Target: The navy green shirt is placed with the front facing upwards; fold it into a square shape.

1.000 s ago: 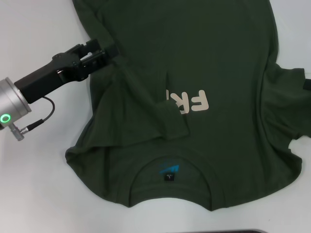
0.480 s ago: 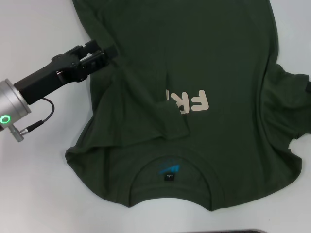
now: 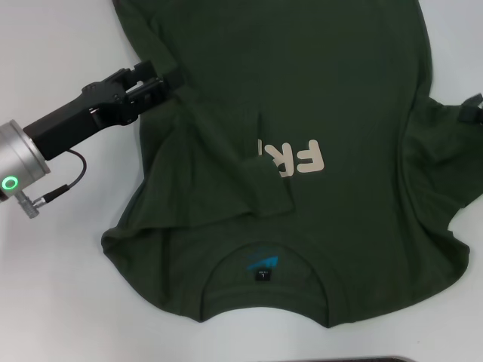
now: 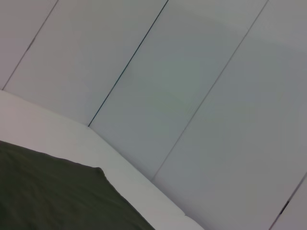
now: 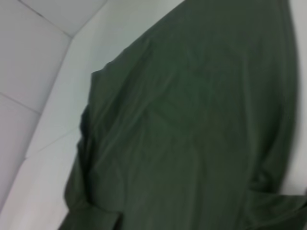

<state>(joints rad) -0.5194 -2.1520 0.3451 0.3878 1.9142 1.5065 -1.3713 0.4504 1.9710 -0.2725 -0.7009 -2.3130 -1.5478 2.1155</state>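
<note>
The navy green shirt (image 3: 339, 90) lies front up on the white table (image 3: 60, 302), collar toward me. Its black neck label (image 3: 261, 274) sits beside a blue mark. The sleeve on my left side (image 3: 219, 173) is folded inward over the chest and hides part of the cream lettering (image 3: 298, 158). My left gripper (image 3: 167, 81) rests at the shirt's left side edge, just beyond that sleeve. Only a small black part of my right gripper (image 3: 475, 107) shows, at the picture's right border by the other sleeve. The shirt (image 4: 48, 191) fills a corner of the left wrist view, and the shirt (image 5: 192, 120) takes up most of the right wrist view.
White tabletop lies bare to the left of the shirt and in front of it. A dark strip (image 3: 339, 360) runs along the bottom border of the head view. Pale wall panels (image 4: 192, 96) rise behind the table's far edge.
The black part of my right gripper has moved farther away along the right border, and the right sleeve has been lifted with it. My left gripper has barely shifted.
</note>
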